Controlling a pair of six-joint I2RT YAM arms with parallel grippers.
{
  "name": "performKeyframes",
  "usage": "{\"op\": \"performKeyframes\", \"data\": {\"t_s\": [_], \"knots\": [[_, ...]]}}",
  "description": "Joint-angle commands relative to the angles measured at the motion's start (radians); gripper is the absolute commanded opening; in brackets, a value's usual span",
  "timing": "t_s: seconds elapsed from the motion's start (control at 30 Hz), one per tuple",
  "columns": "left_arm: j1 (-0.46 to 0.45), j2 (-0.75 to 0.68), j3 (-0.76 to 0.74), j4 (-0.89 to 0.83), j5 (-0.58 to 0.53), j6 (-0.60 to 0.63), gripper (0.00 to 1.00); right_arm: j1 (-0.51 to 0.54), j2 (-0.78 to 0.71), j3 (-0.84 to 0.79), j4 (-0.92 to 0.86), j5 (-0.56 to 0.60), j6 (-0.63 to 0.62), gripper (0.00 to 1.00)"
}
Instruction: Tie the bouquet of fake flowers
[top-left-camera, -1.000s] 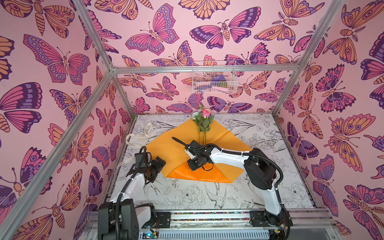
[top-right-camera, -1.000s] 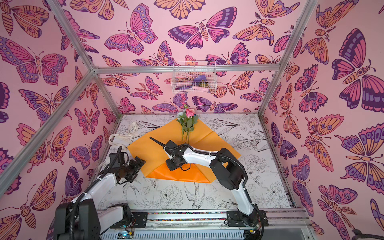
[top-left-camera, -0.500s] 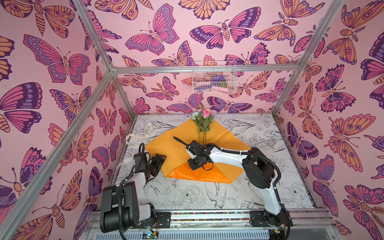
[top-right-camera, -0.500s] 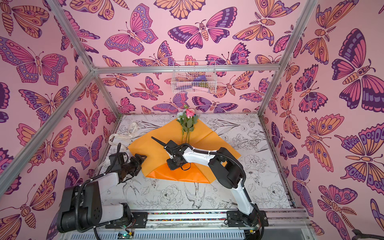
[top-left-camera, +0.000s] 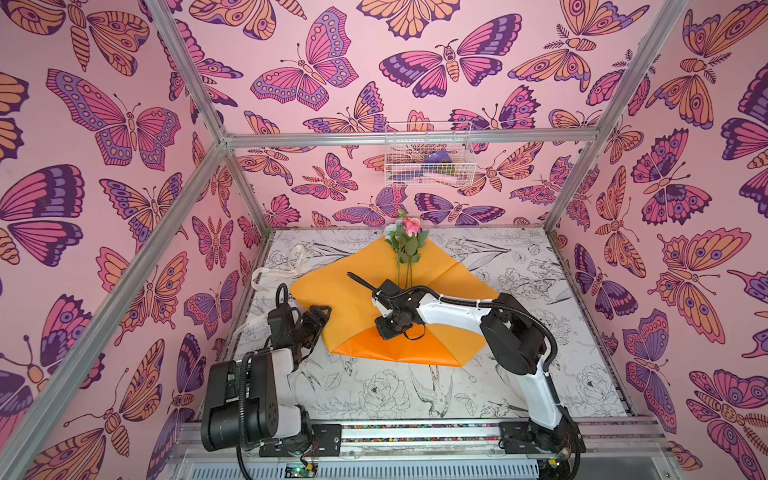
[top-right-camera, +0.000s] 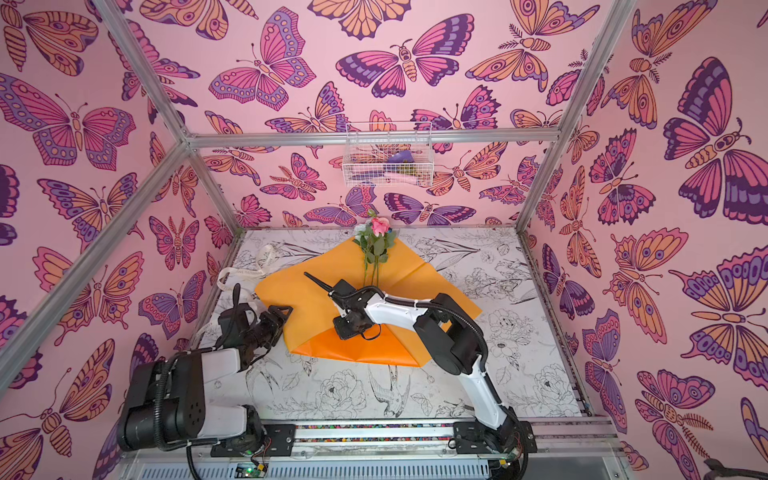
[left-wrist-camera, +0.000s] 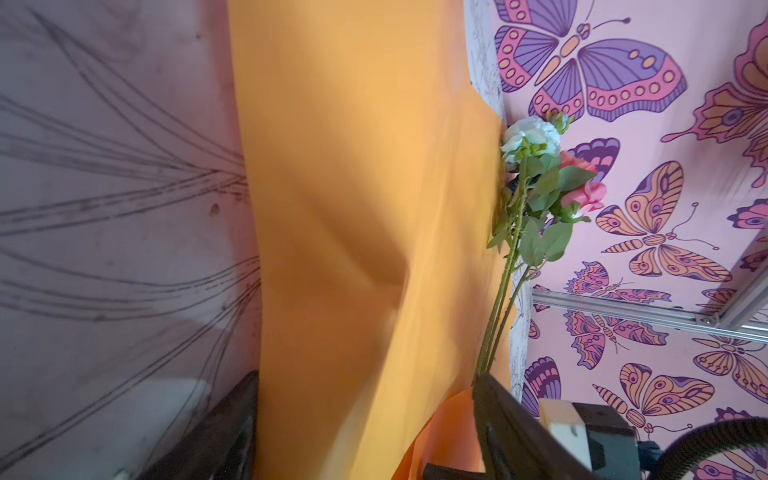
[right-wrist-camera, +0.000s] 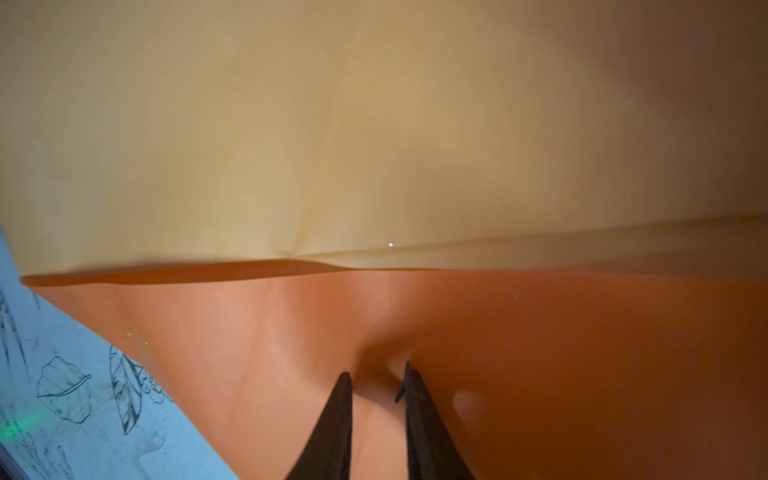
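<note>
The bouquet of fake flowers (top-left-camera: 409, 235) (top-right-camera: 376, 237) (left-wrist-camera: 536, 174) lies with pink and white roses at the far tip of its orange paper sheet (top-left-camera: 345, 291) (top-right-camera: 307, 303), stems running toward me. The sheet's near corner is folded up as a darker flap (top-left-camera: 399, 353). My right gripper (top-left-camera: 386, 322) (right-wrist-camera: 376, 372) points down onto that flap, and its narrow jaws stand slightly apart, pinching nothing. My left gripper (top-left-camera: 311, 320) (left-wrist-camera: 363, 376) stands open at the sheet's left edge, with the paper between its wide-apart fingers. The stem ends are hidden under the right arm.
A cream lettered ribbon (top-left-camera: 286, 266) (top-right-camera: 249, 270) lies looped on the table by the left wall, behind my left gripper. A white wire basket (top-left-camera: 428, 156) hangs on the back wall. The floral-printed table (top-left-camera: 374, 395) is enclosed by butterfly walls.
My left gripper has shifted toward the sheet's left edge and its jaws have narrowed somewhat around the paper. The right arm has stayed pressed on the flap.
</note>
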Motion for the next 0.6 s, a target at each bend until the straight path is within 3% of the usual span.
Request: {"op": "performKeyframes", "data": {"t_s": [0.0, 0.3, 0.57], "knots": [[0.008, 0.015, -0.004, 0.136, 0.018, -0.015, 0.74, -0.005, 0.019, 0.028, 0.001, -0.015, 0.009, 0.25], [0.006, -0.014, -0.001, 0.182, 0.052, -0.044, 0.62, -0.01, 0.019, 0.036, 0.033, -0.089, 0.031, 0.24], [0.008, -0.117, -0.019, 0.033, -0.028, -0.005, 0.54, 0.011, -0.043, -0.025, 0.099, -0.193, 0.041, 0.22]]}}
